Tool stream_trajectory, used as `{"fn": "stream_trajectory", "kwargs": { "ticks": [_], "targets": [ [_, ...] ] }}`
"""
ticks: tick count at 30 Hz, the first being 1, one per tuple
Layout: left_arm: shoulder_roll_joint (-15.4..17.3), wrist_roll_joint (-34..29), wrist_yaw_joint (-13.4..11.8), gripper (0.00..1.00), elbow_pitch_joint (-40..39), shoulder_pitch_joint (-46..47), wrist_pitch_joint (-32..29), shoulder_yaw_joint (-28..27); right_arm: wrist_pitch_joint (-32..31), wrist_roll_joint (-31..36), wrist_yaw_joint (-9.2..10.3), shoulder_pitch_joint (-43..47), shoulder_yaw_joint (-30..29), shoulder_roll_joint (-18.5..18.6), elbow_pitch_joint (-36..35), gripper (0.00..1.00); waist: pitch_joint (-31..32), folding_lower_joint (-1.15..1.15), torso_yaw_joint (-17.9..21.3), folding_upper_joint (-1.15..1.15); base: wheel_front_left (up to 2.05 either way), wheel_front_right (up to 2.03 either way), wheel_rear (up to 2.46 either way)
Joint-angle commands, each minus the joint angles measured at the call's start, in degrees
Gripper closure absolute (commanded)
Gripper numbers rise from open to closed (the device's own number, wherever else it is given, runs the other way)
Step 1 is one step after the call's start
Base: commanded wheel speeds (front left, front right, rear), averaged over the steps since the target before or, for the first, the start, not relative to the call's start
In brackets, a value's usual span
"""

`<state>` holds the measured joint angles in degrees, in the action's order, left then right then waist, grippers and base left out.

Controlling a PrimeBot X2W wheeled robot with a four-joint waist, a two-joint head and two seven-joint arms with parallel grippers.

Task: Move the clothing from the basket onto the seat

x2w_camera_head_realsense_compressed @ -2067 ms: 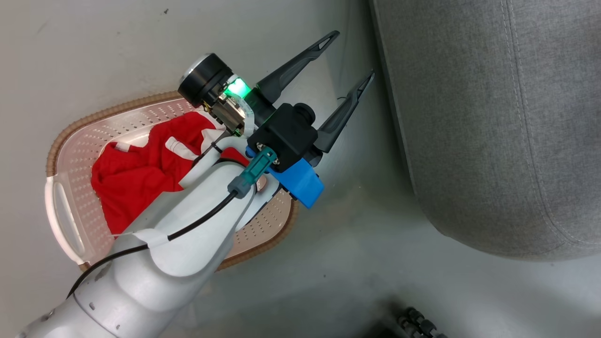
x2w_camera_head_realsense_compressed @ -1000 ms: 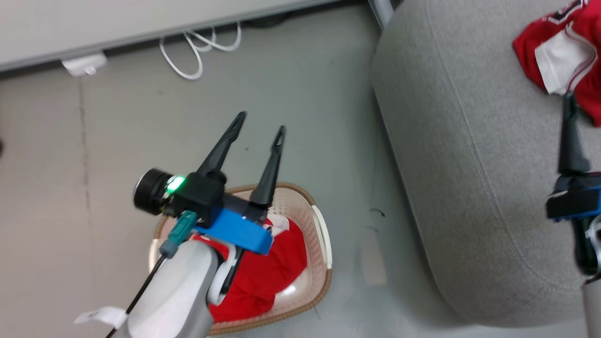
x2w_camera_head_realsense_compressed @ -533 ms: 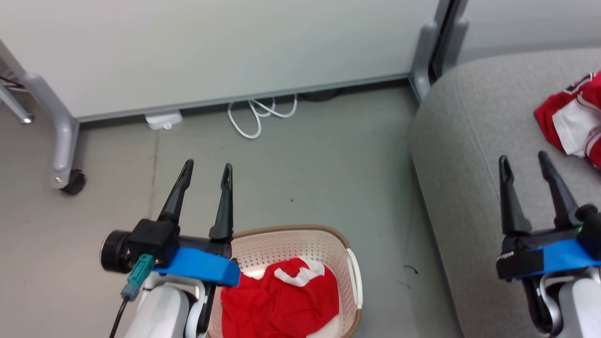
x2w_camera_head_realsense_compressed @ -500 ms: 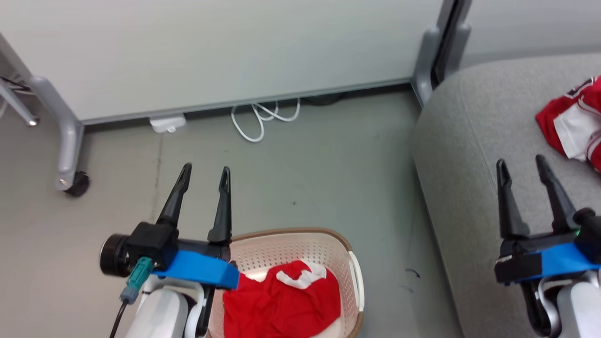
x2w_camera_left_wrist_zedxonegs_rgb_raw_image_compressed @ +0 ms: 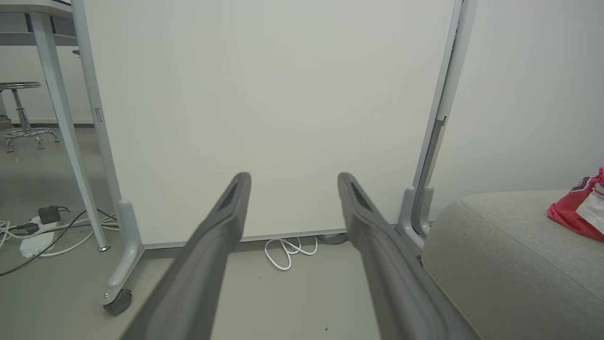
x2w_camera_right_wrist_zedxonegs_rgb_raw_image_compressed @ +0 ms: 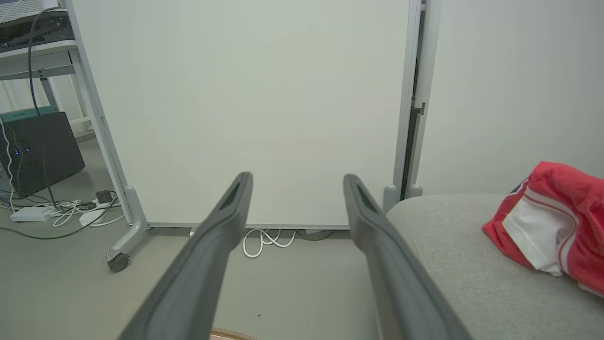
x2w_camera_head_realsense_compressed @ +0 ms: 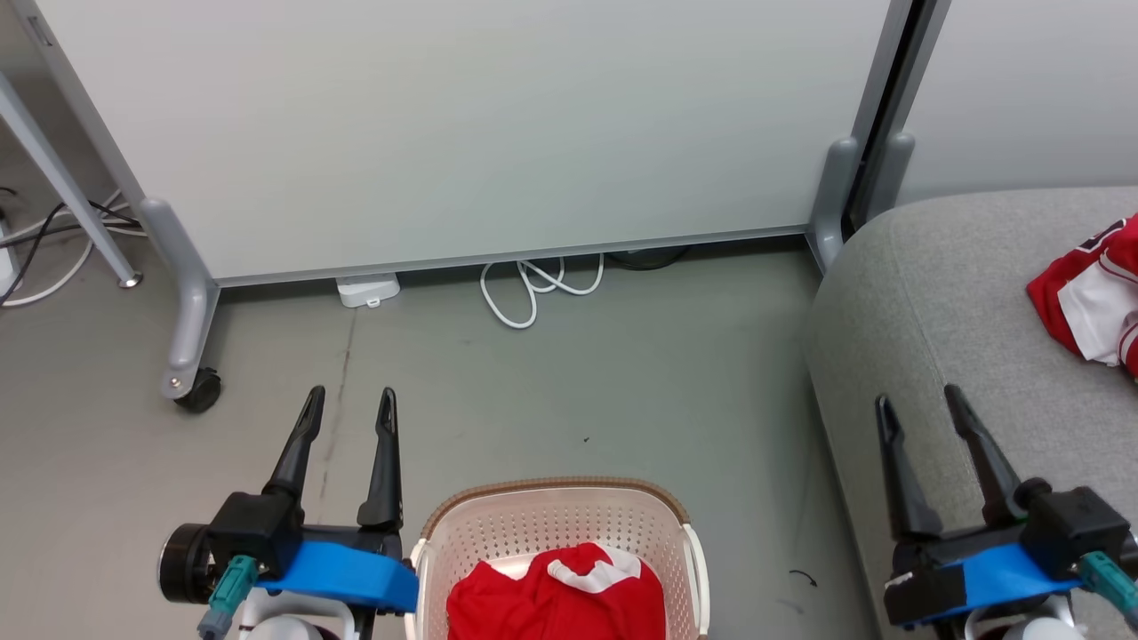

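Observation:
A red jersey (x2w_camera_head_realsense_compressed: 560,597) with white trim lies crumpled in the cream perforated basket (x2w_camera_head_realsense_compressed: 533,520) at the bottom middle of the head view. A second red and white jersey (x2w_camera_head_realsense_compressed: 1089,307) rests on the grey seat (x2w_camera_head_realsense_compressed: 907,293) at the right; it shows in the right wrist view as the jersey (x2w_camera_right_wrist_zedxonegs_rgb_raw_image_compressed: 552,226) and in the left wrist view as the jersey (x2w_camera_left_wrist_zedxonegs_rgb_raw_image_compressed: 578,212). My left gripper (x2w_camera_head_realsense_compressed: 348,402) hangs open and empty left of the basket. Over the seat's left edge my right gripper (x2w_camera_head_realsense_compressed: 918,404) is open with nothing in it.
A white partition panel (x2w_camera_head_realsense_compressed: 444,124) on castor feet (x2w_camera_head_realsense_compressed: 197,391) stands ahead. A coiled white cable (x2w_camera_head_realsense_compressed: 538,284) and a white adapter (x2w_camera_head_realsense_compressed: 367,290) lie on the grey floor at its base. More cables (x2w_camera_left_wrist_zedxonegs_rgb_raw_image_compressed: 37,231) and a desk leg (x2w_camera_head_realsense_compressed: 62,178) are at the left.
The head camera has tilted up and swung, so the basket has slid to the bottom edge and the partition has come into sight. Both grippers now point forward, open and empty.

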<state>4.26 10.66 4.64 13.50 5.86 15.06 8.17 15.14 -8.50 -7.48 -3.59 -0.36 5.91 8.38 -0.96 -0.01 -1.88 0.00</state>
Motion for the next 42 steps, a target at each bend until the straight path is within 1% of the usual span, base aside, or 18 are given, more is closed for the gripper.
{"fn": "stream_trajectory", "kwargs": {
  "ticks": [1, 6, 15, 25, 28, 32, 35, 42],
  "targets": [
    [-0.1, -0.5, 0.4, 0.0, -0.2, -0.7, 0.2, -0.4, 0.0, 0.5, -0.03, 1.4, 0.1, -0.4, -0.3, 0.0, 0.4, 0.01, -0.3, 0.0, 0.0, 0.0, 0.0],
    [-0.3, -1.5, 1.1, 0.0, -0.5, -2.4, 0.2, -1.4, 0.0, 1.2, -0.03, 3.4, 0.5, -1.4, -0.9, 0.0, 1.1, 0.01, -0.6, 0.0, 0.0, 0.0, 0.0],
    [-0.7, -2.6, 1.8, 0.0, -0.7, -4.0, 0.2, -2.7, 0.0, 1.7, -0.03, 4.3, 1.0, -2.2, -1.1, 0.0, 1.8, 0.01, -0.5, 0.0, 0.0, 0.0, 0.0],
    [-1.1, -3.2, 2.2, 0.0, -0.7, -3.5, 0.2, -3.3, 0.0, 1.7, -0.03, 4.0, 1.2, -2.4, -0.8, 0.0, 1.6, 0.01, -0.3, 0.0, 0.0, 0.0, 0.0],
    [-1.2, -3.6, 2.4, 0.0, 0.0, -2.6, 0.2, -2.7, 0.0, 1.6, -0.03, 3.6, 1.5, -2.5, -0.7, 0.0, 1.3, 0.01, 0.0, 0.0, 0.0, 0.0, 0.0],
    [-0.7, -3.9, 2.6, 0.0, 1.8, 0.0, 0.2, -0.5, 0.0, 1.6, -0.03, 2.4, 1.7, -1.8, -1.0, 0.0, 0.1, 0.01, 0.8, 0.0, 0.0, 0.0, 0.0],
    [0.1, -4.0, 2.9, 0.0, 3.9, 3.5, 0.2, 2.3, 0.0, 1.6, -0.03, 0.7, 2.0, -1.1, -1.6, 0.0, -1.9, 0.01, 1.6, 0.0, 0.0, 0.0, 0.0],
    [2.8, -1.4, 2.8, 0.0, 11.9, 14.8, 0.2, 13.7, 0.0, 1.0, -0.03, -5.5, 2.6, 1.6, -3.3, 0.0, -10.5, 0.01, 4.2, 0.0, 0.0, 0.0, 0.0]
  ]
}}
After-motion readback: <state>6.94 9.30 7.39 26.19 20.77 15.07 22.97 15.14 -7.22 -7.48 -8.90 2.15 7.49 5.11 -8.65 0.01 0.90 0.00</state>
